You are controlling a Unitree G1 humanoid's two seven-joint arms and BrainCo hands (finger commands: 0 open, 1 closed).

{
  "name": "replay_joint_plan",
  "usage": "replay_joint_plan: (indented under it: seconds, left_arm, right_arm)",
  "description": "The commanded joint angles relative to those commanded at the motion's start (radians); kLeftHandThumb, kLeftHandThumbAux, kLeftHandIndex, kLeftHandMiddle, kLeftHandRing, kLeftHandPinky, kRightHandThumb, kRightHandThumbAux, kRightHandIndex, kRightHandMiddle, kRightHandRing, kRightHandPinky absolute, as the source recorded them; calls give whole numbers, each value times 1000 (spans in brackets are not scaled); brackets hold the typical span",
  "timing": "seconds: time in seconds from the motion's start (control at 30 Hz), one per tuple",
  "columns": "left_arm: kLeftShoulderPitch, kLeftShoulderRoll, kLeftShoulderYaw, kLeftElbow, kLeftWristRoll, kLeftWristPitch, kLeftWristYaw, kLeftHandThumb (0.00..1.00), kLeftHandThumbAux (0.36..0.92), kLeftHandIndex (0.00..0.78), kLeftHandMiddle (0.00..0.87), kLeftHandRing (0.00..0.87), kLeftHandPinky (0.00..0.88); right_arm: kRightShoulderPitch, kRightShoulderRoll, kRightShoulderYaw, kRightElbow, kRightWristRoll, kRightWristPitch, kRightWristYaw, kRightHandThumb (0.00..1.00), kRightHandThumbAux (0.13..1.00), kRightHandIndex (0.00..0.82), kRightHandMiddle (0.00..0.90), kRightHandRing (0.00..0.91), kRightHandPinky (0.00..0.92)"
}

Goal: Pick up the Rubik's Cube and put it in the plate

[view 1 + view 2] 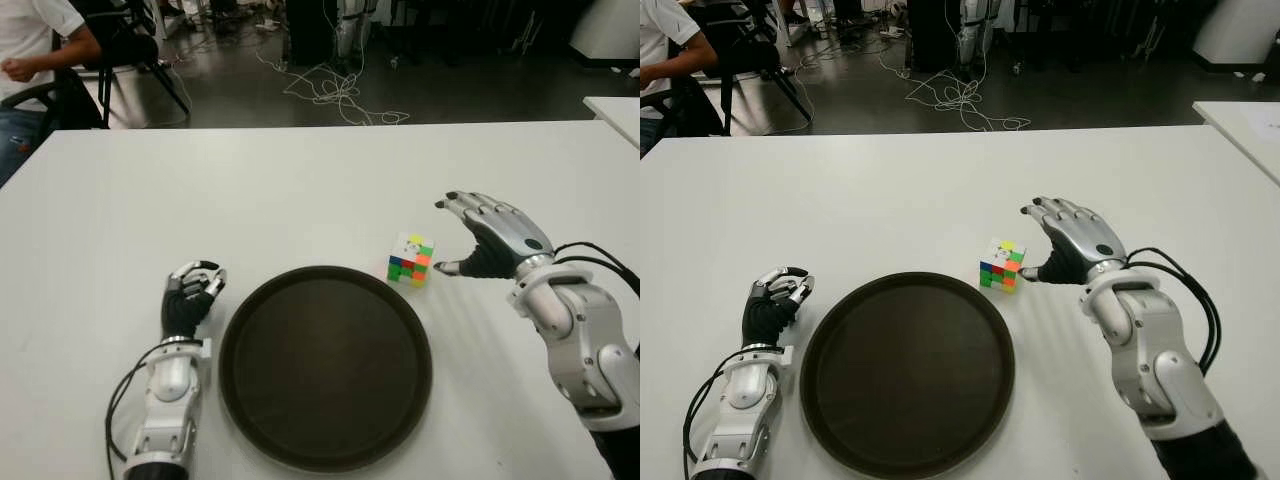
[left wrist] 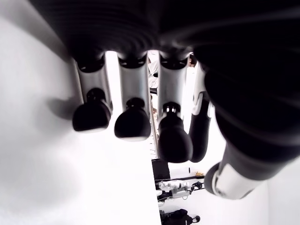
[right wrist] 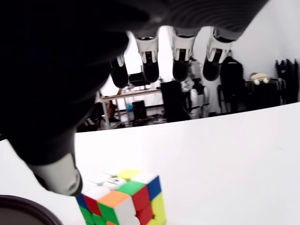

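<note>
Where the white bench (image 1: 300,180) fills the left eye view, the Rubik's Cube (image 1: 411,259) sits on it just beyond the far right rim of the dark round plate (image 1: 325,365), outside it. The right hand (image 1: 487,238) shows just right of the cube, fingers spread, thumb tip near the cube's side; contact cannot be told. The left hand (image 1: 190,296) shows left of the plate, fingers curled, empty. A seated person (image 1: 35,50) shows at the far left.

From the left wrist view, curled fingertips (image 2: 132,123) hang over bare bench.

From the right wrist view, the thumb (image 3: 58,173) is beside the cube's top corner and the four fingers (image 3: 150,65) are raised apart above it.
</note>
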Motion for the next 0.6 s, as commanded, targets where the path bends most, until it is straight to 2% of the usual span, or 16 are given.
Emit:
replay_joint_plan:
  seconds: [0.6]
  left_arm:
    - [-13,2,8,39,-19,-55,-14,704,706,443,812,829,808]
  right_arm:
    - [-71,21,44,32,-20,24,41,204,704,0,0,0,0]
